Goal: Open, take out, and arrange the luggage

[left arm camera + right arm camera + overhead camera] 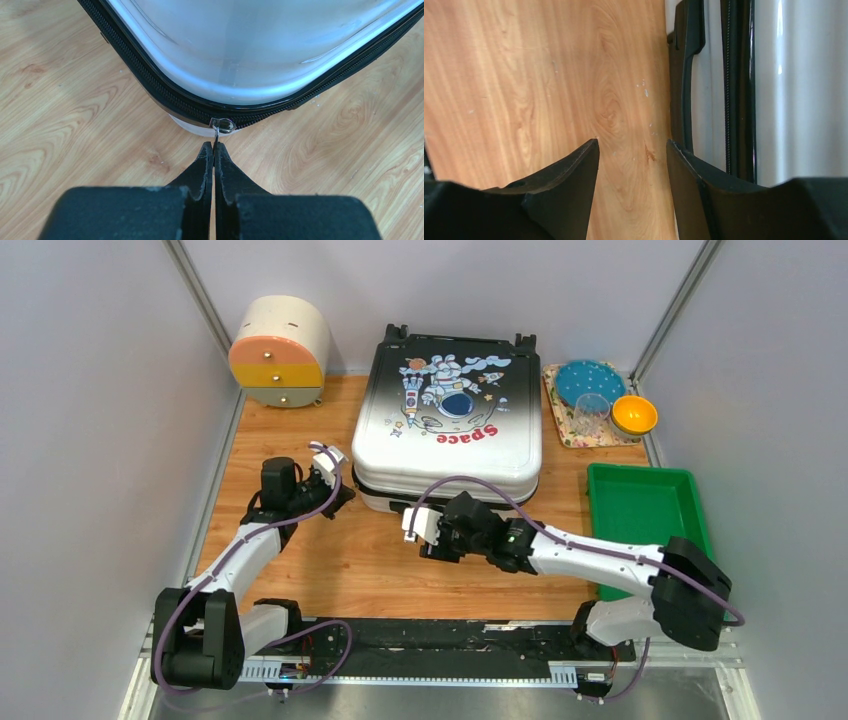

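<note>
The luggage [448, 410] lies flat and closed at the back middle of the wooden table, astronaut print and red "Space" facing up. At its near-left corner my left gripper [345, 492] is shut on the thin metal zipper pull [216, 135], and the left gripper's [214, 146] fingertips meet just below the slider ring [223, 125]. My right gripper [428, 548] hovers low over the table before the luggage's front edge. In the right wrist view the right gripper [633, 142] is open with only bare wood between its fingers, and the luggage's side [794, 90] and black handle [686, 85] lie just to its right.
A round cream box with orange and yellow drawers [280, 350] stands at the back left. A green tray [645, 510] sits at the right edge. Behind it a mat holds a blue plate [590, 380], a clear cup [592, 412] and an orange bowl [634, 415]. Walls close in on both sides.
</note>
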Available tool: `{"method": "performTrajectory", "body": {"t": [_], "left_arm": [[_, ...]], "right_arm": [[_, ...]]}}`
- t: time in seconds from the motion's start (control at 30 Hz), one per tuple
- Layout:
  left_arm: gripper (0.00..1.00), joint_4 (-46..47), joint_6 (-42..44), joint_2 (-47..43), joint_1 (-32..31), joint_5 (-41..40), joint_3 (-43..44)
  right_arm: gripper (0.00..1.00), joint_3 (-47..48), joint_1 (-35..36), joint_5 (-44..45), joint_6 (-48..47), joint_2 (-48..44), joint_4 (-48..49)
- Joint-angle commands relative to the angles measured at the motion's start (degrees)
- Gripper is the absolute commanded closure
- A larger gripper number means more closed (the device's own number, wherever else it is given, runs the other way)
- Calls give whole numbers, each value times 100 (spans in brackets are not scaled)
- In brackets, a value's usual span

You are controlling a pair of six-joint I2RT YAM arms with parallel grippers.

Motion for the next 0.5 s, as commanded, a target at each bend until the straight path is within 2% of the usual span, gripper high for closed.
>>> {"method": "performTrajectory", "body": {"t": [0.0,0.2,0.47], "left_arm": [[100,309,-90,-110,54,-133,-5],[100,406,-152,-119,54,-19,-93],[100,696,-274,-49,45,272,-356]], "right_arm": [[43,370,35,690,121,422,660],[44,528,26,1023,148,1011,1020],[46,563,-26,1086,341,1415,968]]}}
